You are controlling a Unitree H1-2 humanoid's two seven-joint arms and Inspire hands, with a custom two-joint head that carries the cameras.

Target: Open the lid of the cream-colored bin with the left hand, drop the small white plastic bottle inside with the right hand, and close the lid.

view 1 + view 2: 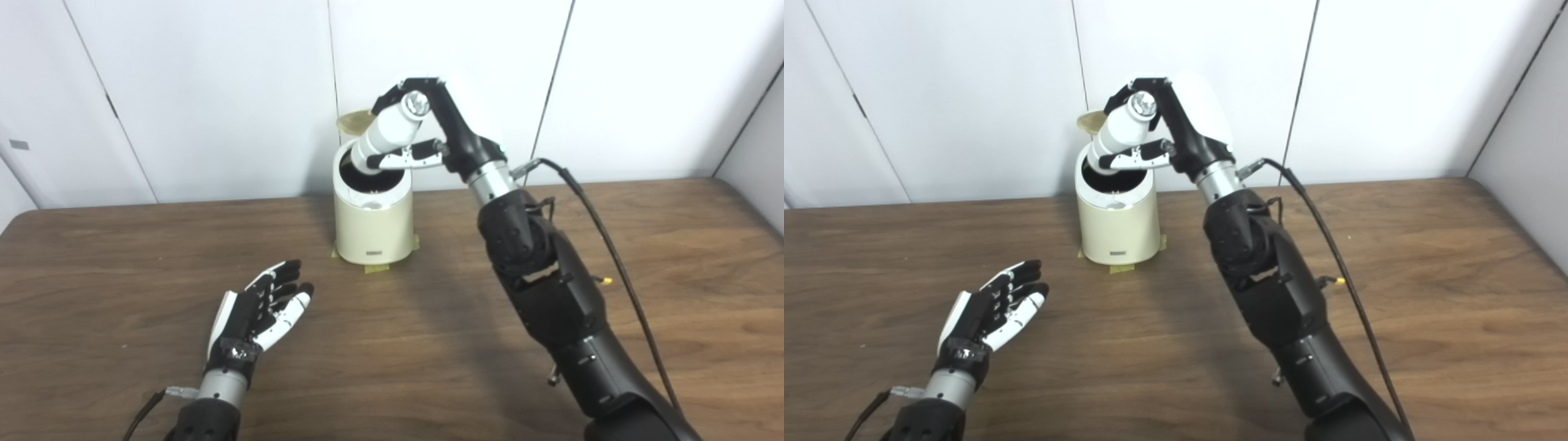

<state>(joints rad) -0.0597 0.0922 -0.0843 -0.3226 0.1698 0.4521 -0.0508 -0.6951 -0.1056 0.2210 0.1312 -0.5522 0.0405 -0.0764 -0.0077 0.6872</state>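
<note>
The cream-colored bin (372, 226) stands at the back middle of the table, its lid (354, 122) swung up behind it and its dark opening (372, 176) showing. My right hand (442, 131) is shut on the small white plastic bottle (388, 135), held tilted with its lower end just over the bin's opening. The bottle also shows in the right eye view (1118, 136). My left hand (264, 307) is open and empty, resting low over the table in front and to the left of the bin, palm facing inward.
Yellow tape (378, 267) marks the bin's base on the brown wooden table (122, 269). White wall panels stand close behind the bin. A black cable (612, 257) runs along my right arm.
</note>
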